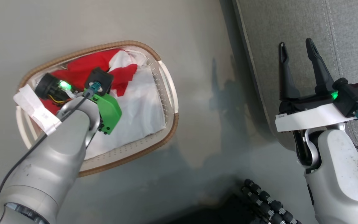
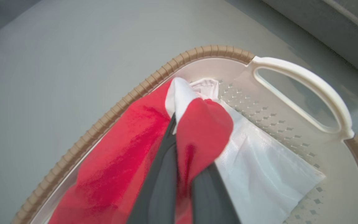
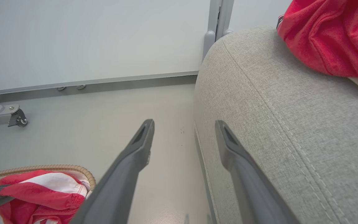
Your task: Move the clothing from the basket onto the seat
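The white basket (image 1: 173, 127) with the brown rim (image 2: 154, 77) stands on the floor at the left. A red garment (image 1: 82, 67) with white lining lies bunched in it. My left gripper (image 2: 183, 133) reaches down into the basket and is shut on a raised fold of this red garment (image 2: 204, 127); in the head view its wrist (image 1: 99, 90) hides the fingers. A second red garment (image 3: 331, 37) lies on the grey seat (image 3: 291, 124). My right gripper (image 1: 296, 43) hangs open and empty at the seat's (image 1: 346, 31) left edge.
A plain white sheet (image 2: 259, 168) lines the basket's right half (image 1: 138, 105). Grey floor (image 1: 204, 77) separates basket and seat. My base's black rollers (image 1: 269, 202) show at the bottom. A wall, a metal post (image 3: 218, 21) and a caster foot (image 3: 16, 116) stand beyond.
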Controlling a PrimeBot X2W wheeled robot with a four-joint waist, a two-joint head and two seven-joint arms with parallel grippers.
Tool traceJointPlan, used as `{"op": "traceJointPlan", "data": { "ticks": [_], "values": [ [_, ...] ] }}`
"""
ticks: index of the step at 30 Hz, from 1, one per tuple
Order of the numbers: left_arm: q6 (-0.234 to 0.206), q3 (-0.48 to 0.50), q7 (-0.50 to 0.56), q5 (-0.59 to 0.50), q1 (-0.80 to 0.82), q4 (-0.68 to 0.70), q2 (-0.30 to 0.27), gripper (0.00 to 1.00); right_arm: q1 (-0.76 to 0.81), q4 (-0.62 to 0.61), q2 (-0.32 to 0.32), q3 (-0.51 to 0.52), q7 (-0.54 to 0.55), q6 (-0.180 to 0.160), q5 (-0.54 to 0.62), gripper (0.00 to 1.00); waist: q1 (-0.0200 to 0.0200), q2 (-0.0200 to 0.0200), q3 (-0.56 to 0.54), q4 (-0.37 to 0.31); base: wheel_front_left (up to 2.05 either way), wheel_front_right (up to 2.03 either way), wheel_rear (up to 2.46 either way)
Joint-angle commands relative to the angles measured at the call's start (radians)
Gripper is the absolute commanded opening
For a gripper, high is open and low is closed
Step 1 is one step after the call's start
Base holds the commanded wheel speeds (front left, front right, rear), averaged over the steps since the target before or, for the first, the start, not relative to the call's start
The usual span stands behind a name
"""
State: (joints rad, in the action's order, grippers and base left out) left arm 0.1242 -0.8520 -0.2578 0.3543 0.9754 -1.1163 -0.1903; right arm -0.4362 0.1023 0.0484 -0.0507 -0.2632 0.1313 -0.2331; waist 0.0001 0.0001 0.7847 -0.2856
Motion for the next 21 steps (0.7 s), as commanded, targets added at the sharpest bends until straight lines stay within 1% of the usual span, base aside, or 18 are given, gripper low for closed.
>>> {"op": "traceJointPlan", "data": {
  "ticks": [1,3,7,13,18,21],
  "values": [
    [0.006,-0.005,-0.009,0.007,-0.018,0.023,0.01,0.0,0.019,0.011,0.004,0.008,-0.002,-0.001,0.012,1.0,-0.0001,-0.0001,-0.091,0.061,0.0,0.0,0.0],
    [0.008,-0.013,-0.008,0.013,-0.034,0.072,0.013,0.0,0.033,0.028,0.004,0.019,-0.002,-0.001,0.024,1.0,-0.0001,-0.0001,-0.137,0.08,0.0,0.0,0.0],
    [0.007,-0.048,-0.006,0.037,-0.076,0.172,0.0,0.0,0.068,0.06,0.004,0.032,-0.002,-0.001,0.051,1.0,-0.0001,-0.0001,-0.238,0.112,0.0,0.0,0.0],
    [0.007,-0.112,-0.007,0.109,-0.11,0.302,-0.021,0.0,0.138,0.127,0.004,0.042,-0.002,-0.001,0.079,1.0,-0.0001,-0.0001,-0.42,0.152,0.0,0.0,0.0],
    [0.007,-0.183,-0.005,0.18,-0.085,0.375,-0.037,0.0,0.193,0.174,0.004,0.037,-0.002,-0.001,0.092,1.0,-0.0001,-0.0001,-0.565,0.167,0.0,0.0,0.0],
    [0.007,-0.231,0.002,0.231,-0.045,0.422,-0.057,0.0,0.215,0.202,0.004,0.018,-0.002,-0.001,0.099,1.0,-0.0001,-0.0001,-0.647,0.167,0.0,0.0,0.0]
  ]
}}
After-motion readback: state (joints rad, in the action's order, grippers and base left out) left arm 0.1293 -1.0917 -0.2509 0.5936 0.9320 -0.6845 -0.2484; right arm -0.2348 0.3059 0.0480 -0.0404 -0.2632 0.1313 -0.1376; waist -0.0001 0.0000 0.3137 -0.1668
